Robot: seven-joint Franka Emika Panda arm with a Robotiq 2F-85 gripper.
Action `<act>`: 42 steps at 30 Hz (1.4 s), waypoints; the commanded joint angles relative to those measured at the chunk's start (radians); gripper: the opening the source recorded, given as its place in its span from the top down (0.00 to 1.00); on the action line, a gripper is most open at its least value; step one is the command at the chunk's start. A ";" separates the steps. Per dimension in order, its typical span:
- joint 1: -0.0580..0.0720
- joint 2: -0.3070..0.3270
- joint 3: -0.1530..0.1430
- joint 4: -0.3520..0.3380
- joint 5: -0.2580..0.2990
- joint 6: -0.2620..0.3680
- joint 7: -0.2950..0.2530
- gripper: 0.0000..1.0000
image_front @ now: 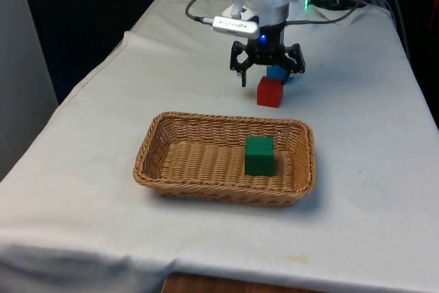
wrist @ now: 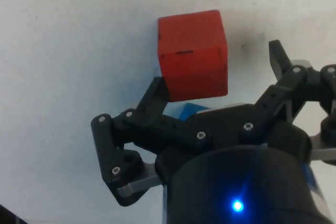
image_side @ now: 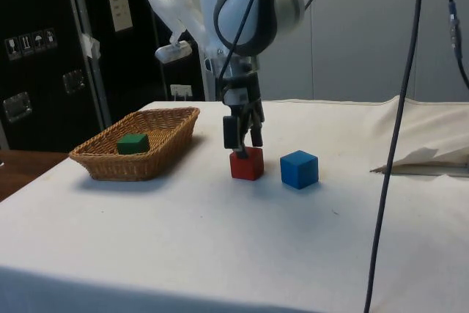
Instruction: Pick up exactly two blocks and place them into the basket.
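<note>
A red block [image_front: 269,92] [image_side: 246,164] [wrist: 193,55] rests on the white cloth beyond the wicker basket [image_front: 154,143] [image_side: 100,159]. My gripper [image_front: 272,77] [image_side: 245,144] [wrist: 217,72] is open just over the red block, one finger over the block's back corner and the other well off to one side, its tips at about the height of the block's top, touching nothing. Close behind the red block stands a blue block [image_front: 280,73] [image_side: 299,168], partly hidden by the gripper in the front view. Inside the basket, toward the front view's right, sits a green block [image_front: 259,155] [image_side: 133,143].
The basket lies lengthwise across the middle of the table, a short gap in front of the red block. A crumpled fold of cloth [image_side: 425,160] rises at the table's far side in the side view. Cables [image_front: 343,1] trail behind the arm.
</note>
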 commanded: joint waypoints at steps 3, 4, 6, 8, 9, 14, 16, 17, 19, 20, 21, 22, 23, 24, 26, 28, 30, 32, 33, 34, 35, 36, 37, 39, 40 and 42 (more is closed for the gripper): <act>-0.001 -0.018 -0.001 -0.007 0.002 -0.004 -0.001 0.00; 0.001 -0.025 -0.004 -0.008 -0.002 -0.008 0.002 0.00; 0.005 -0.048 -0.011 -0.013 -0.010 -0.020 0.011 0.00; 0.007 -0.065 -0.014 -0.016 -0.015 -0.028 0.017 0.00; 0.007 -0.073 -0.014 -0.018 -0.018 -0.032 0.020 0.00; 0.005 -0.083 -0.005 -0.024 -0.014 -0.031 0.025 0.00; 0.005 -0.080 0.003 -0.025 -0.008 -0.029 0.026 0.00; 0.005 -0.077 0.007 -0.025 -0.006 -0.027 0.027 0.00; 0.004 -0.071 0.014 -0.025 -0.002 -0.023 0.030 0.00; 0.001 -0.079 0.010 -0.026 -0.007 -0.033 0.025 0.00; 0.004 -0.063 0.021 -0.024 0.000 -0.018 0.034 0.00; 0.004 -0.059 0.024 -0.024 0.000 -0.016 0.037 0.00; 0.004 -0.055 0.027 -0.023 0.000 -0.013 0.040 0.00; 0.003 -0.051 0.030 -0.023 0.000 -0.010 0.042 0.00; 0.003 -0.045 0.033 -0.023 -0.004 -0.004 0.047 0.00; 0.003 -0.040 0.034 -0.022 -0.006 0.001 0.051 0.00; 0.004 -0.037 0.034 -0.022 -0.007 0.003 0.052 0.00; 0.004 -0.032 0.036 -0.022 -0.007 0.008 0.055 0.00; 0.003 -0.030 0.037 -0.022 -0.006 0.010 0.054 0.00; 0.003 -0.029 0.037 -0.022 -0.006 0.011 0.053 0.00; 0.002 -0.026 0.038 -0.022 -0.004 0.014 0.051 0.00; 0.001 -0.025 0.038 -0.022 -0.004 0.015 0.051 0.03; 0.001 -0.024 0.038 -0.021 -0.003 0.016 0.050 0.11; 0.001 -0.023 0.038 -0.021 -0.003 0.017 0.050 0.20; 0.001 -0.022 0.038 -0.021 -0.003 0.018 0.050 0.31; 0.001 -0.021 0.039 -0.021 -0.002 0.019 0.049 0.55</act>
